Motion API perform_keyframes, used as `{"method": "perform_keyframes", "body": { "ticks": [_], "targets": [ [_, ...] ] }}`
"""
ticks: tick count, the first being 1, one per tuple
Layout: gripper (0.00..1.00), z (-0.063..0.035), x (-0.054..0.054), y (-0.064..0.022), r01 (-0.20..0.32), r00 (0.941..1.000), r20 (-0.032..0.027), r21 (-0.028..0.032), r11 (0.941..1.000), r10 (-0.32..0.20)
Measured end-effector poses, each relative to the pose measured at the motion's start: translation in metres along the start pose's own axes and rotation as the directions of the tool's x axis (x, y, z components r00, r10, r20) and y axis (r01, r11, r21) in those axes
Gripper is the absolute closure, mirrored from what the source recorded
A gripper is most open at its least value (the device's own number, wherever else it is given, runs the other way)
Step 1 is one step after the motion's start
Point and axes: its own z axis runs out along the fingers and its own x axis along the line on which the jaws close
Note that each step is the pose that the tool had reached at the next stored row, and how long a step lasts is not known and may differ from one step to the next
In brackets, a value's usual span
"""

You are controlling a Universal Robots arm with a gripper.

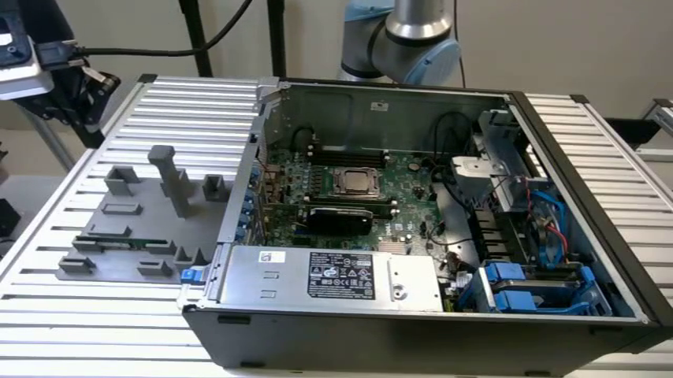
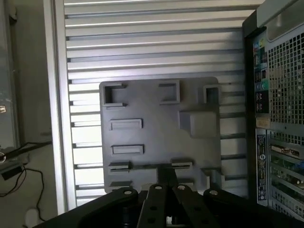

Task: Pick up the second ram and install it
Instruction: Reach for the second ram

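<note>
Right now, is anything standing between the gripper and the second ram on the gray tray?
Nothing visible does. The second ram lies uncovered in its holder on the gray tray, and the gripper faces that tray with no object between them.

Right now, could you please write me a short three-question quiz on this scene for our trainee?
1. True or false: the second ram is already seated in the motherboard.
2. Where does the ram lie? A) on the grey fixture tray B) in a memory slot C) on the power supply
3. Fill in: the computer case stands ___, its inside exposed.
Key: 1 false; 2 A; 3 open.
</note>
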Motion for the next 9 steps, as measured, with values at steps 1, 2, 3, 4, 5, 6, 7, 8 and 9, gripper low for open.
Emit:
{"method": "perform_keyframes", "body": {
  "ticks": [1,2,3,4,5,6,7,8,9],
  "targets": [
    [1.0,0.0008,0.001,-0.0019,0.0,1.0,-0.0013,0.0,1.0,0.0],
    [1.0,0.0015,0.0018,-0.0039,0.0,1.0,-0.003,0.0002,1.0,0.0],
    [1.0,0.0024,0.0027,-0.0061,0.0,1.0,-0.0048,0.0003,1.0,0.0],
    [1.0,0.0031,0.0035,-0.0073,0.0,1.0,-0.0055,0.0008,1.0,0.0],
    [1.0,0.0034,0.0037,-0.0075,0.0,1.0,-0.0054,0.0014,1.0,0.0],
    [1.0,0.0034,0.0037,-0.0075,0.0,1.0,-0.0054,0.0015,1.0,0.0],
    [1.0,0.0034,0.0037,-0.0075,0.0,1.0,-0.0055,0.0016,1.0,0.0],
    [1.0,0.0034,0.0037,-0.0075,0.0,1.0,-0.0054,0.0016,1.0,0.0],
    [1.0,0.0034,0.0037,-0.0075,0.0,1.0,-0.0055,0.0016,1.0,0.0]
  ]
}}
